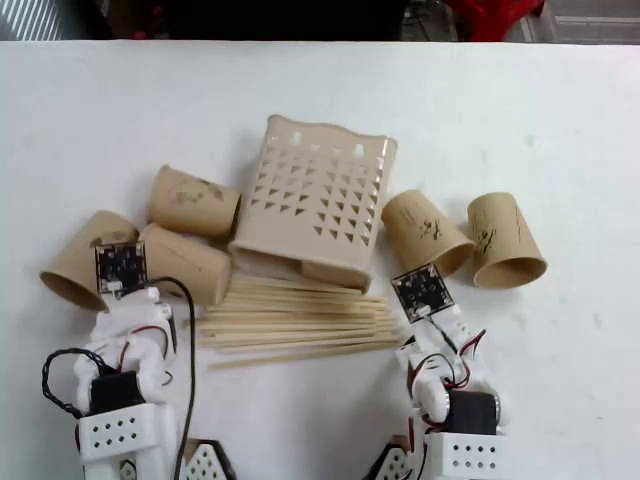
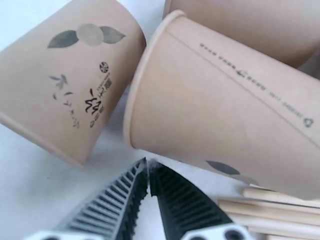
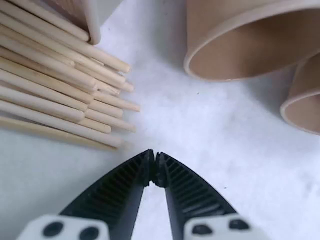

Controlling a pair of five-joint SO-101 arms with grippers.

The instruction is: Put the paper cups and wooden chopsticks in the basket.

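Note:
The beige perforated basket (image 1: 315,200) lies mid-table. Three brown paper cups lie on their sides to its left (image 1: 193,200) (image 1: 190,262) (image 1: 80,258), and two to its right (image 1: 425,230) (image 1: 505,240). A pile of wooden chopsticks (image 1: 300,320) lies in front of the basket. My left gripper (image 2: 148,162) is shut and empty, its tip just short of a cup (image 2: 220,110) beside another cup (image 2: 65,85). My right gripper (image 3: 154,156) is shut and empty over bare table, between the chopstick ends (image 3: 55,85) and a cup mouth (image 3: 245,40).
The white table (image 1: 560,120) has free room at the back and far right. The left arm (image 1: 120,330) and the right arm (image 1: 440,350) stand at the front edge, either side of the chopsticks. A basket corner (image 3: 95,15) touches the chopstick pile.

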